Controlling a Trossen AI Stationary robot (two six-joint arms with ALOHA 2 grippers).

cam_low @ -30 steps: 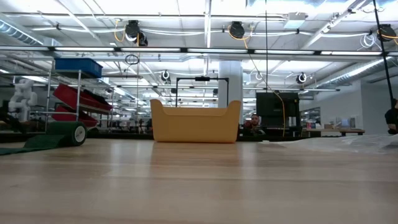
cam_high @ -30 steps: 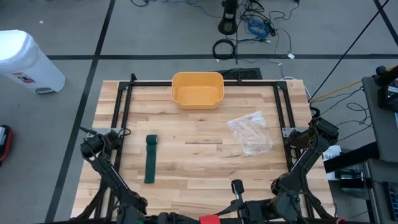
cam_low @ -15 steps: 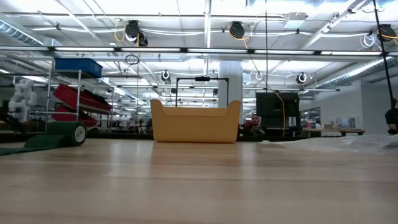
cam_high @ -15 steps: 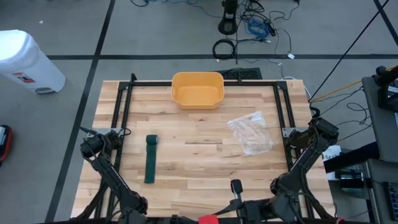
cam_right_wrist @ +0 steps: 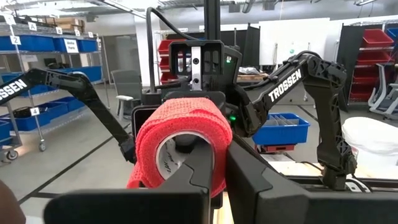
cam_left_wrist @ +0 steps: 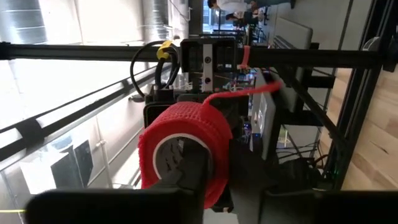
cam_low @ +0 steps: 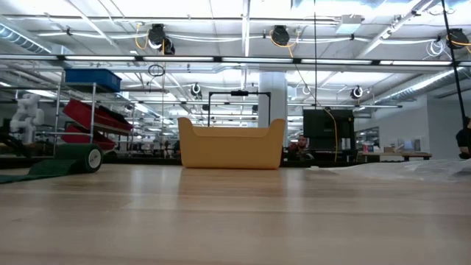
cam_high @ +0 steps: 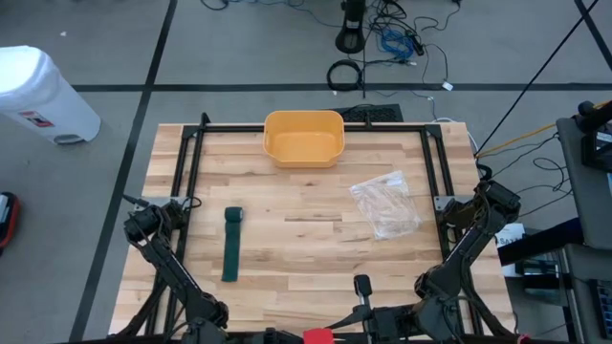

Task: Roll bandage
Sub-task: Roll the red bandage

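A dark green bandage strip [cam_high: 230,246] lies flat on the table's left half, with its rolled end [cam_high: 233,216] toward the far side. It also shows in the low view [cam_low: 44,168], where the roll [cam_low: 90,158] stands at its end. Both arms are folded at the table's near edge. My left gripper [cam_left_wrist: 186,186] and my right gripper [cam_right_wrist: 214,180] face each other there, fingers together. A red roll of wrap [cam_right_wrist: 180,146] sits right at the fingertips, and also shows in the left wrist view [cam_left_wrist: 183,146]. My left gripper holds the red roll by its wall, one finger inside the open core [cam_left_wrist: 171,155]. My right gripper's fingers [cam_right_wrist: 199,168] straddle the roll's wall the same way; I cannot tell whether they touch it.
A yellow bin [cam_high: 303,137] stands at the far edge, middle. A clear plastic bag [cam_high: 385,204] lies on the right half. A black frame [cam_high: 191,162] runs along the left, far and right sides. The table's middle is bare wood.
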